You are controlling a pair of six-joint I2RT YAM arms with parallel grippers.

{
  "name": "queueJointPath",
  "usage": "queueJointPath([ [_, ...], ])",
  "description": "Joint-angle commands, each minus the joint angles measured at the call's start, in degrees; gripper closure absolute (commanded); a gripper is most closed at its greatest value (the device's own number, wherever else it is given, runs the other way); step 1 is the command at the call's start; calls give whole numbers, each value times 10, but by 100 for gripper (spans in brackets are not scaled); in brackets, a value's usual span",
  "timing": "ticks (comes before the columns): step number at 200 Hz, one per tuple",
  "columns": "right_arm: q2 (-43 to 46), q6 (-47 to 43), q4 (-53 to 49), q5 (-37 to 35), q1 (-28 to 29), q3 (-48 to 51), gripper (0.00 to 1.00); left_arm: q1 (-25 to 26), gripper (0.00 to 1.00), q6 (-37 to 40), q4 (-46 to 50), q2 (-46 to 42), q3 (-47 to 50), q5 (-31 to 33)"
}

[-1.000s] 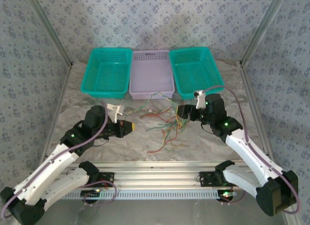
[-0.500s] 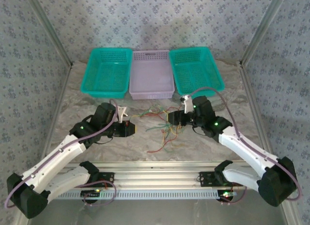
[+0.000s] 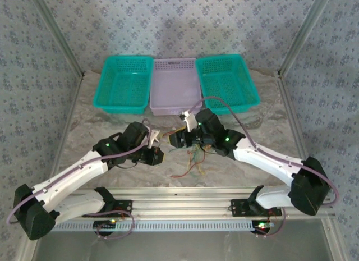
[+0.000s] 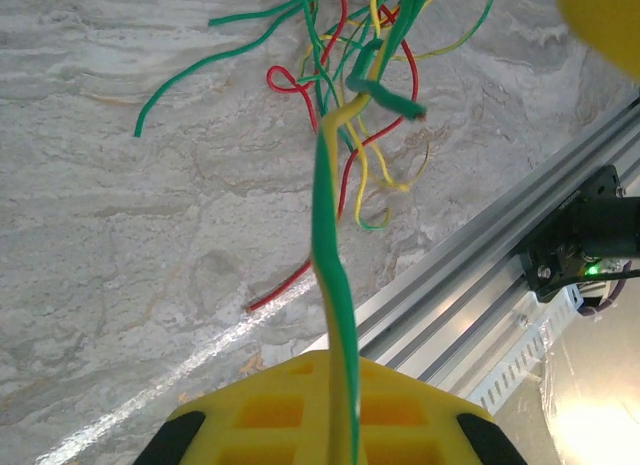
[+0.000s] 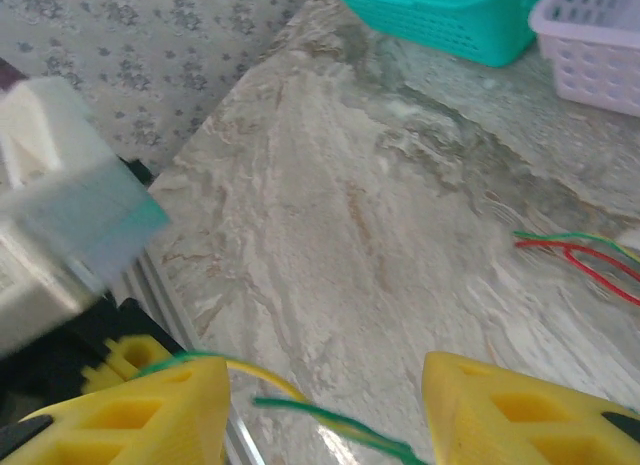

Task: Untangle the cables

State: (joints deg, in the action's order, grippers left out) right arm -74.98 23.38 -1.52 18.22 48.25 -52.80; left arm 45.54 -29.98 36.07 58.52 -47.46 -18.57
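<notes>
The cables [image 3: 193, 155] are thin red, green and yellow wires tangled on the marble tabletop at the centre front. My left gripper [image 3: 156, 156] is just left of the tangle, and its yellow jaws [image 4: 335, 363] are shut on a green-and-yellow cable [image 4: 330, 215] that runs slack toward the tangle [image 4: 350, 75]. My right gripper [image 3: 175, 138] hovers close by, above the tangle's left side. Its yellow fingers [image 5: 150, 415] stand wide apart, so the right gripper [image 5: 325, 417] is open. The same green-and-yellow cable [image 5: 268, 375] crosses the gap between them.
Three baskets line the back: a teal one [image 3: 129, 58], a lavender one [image 3: 175, 62] and another teal one [image 3: 221, 57]. An aluminium rail [image 3: 179, 193] runs along the table's front edge, close below the tangle. The two grippers are nearly touching.
Both arms have closed in on the centre. The right gripper swung left across the tangle to beside the left gripper. The left gripper moved right, still holding its cable.
</notes>
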Motion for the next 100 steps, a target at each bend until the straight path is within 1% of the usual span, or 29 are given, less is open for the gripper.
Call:
queueJointPath([
  [1, -13, -50, 5, -27, 31, -22, 44, 6, 100, 15, 9, 0, -29, 9],
  [19, -5, -82, 3, -41, 51, -16, 42, 6, 100, 14, 10, -1, -32, 15],
  [39, 14, -92, 25, -44, 52, 16, 42, 5, 100, 11, 7, -2, -33, 15],
  [59, 27, -93, 51, -46, 52, 46, 43, 4, 100, 9, -2, 1, -32, 7],
  [100, 27, -89, 60, -73, 52, 56, 48, 5, 100, 7, -13, 5, -34, -4],
])
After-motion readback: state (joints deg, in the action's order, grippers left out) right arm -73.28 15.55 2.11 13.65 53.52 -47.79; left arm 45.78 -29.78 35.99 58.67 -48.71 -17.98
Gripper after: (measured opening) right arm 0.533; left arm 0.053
